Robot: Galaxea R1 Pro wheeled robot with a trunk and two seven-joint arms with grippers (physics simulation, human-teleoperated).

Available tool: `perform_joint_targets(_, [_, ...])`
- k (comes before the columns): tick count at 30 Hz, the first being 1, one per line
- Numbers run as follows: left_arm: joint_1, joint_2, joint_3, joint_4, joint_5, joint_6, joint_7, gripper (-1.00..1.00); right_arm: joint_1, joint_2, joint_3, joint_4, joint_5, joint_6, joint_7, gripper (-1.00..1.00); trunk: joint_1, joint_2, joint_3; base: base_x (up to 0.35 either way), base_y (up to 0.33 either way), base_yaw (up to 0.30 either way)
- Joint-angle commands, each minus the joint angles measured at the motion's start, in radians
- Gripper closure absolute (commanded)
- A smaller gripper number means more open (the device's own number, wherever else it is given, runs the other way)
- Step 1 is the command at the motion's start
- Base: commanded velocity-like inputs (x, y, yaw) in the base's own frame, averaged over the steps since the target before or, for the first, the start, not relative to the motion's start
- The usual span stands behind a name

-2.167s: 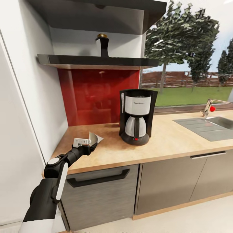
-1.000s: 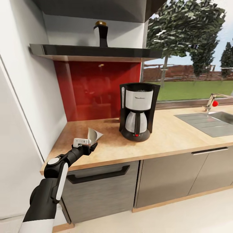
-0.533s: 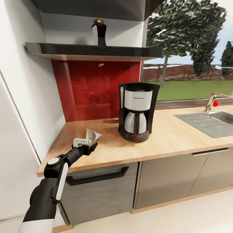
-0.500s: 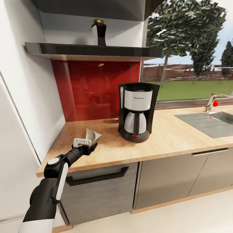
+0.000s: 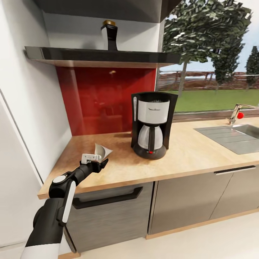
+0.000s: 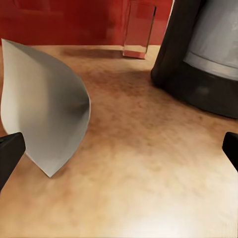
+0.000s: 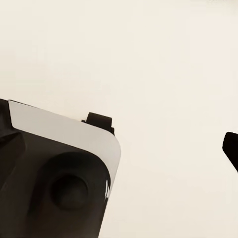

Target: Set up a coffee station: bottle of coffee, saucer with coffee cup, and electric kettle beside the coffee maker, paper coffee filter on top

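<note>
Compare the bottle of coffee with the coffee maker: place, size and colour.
The bottle of coffee stands up on the dark shelf; the coffee maker stands lower, on the kitchen countertop. The bottle looks much smaller than the machine. The bottle is dark with a gold cap; the machine is black with a white upper body. Both stand upright.

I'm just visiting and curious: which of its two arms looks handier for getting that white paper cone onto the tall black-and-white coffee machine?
Probably the left. Its left gripper is beside the white paper cone, over the light wood countertop, with the black-and-white coffee machine close by. The right wrist view shows pale floor, so that arm seems lowered.
</note>
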Motion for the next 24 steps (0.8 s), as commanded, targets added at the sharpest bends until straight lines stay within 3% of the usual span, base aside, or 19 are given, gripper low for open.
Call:
perform_joint_targets(1, [-0.001, -0.001, 0.003, -0.001, -0.008, 0.004, -0.010, -1.00, -0.001, 0.000, 0.000, 0.001, 0.004, -0.003, 0.000, -1.00, 0.000, -0.001, -0.001, 0.048, -0.001, 0.000])
perform_joint_targets(24, [-0.001, -0.001, 0.004, -0.001, -0.008, 0.004, -0.010, -1.00, -0.001, 0.000, 0.000, 0.001, 0.004, -0.003, 0.000, -1.00, 0.000, -0.001, -0.001, 0.045, -0.017, 0.000])
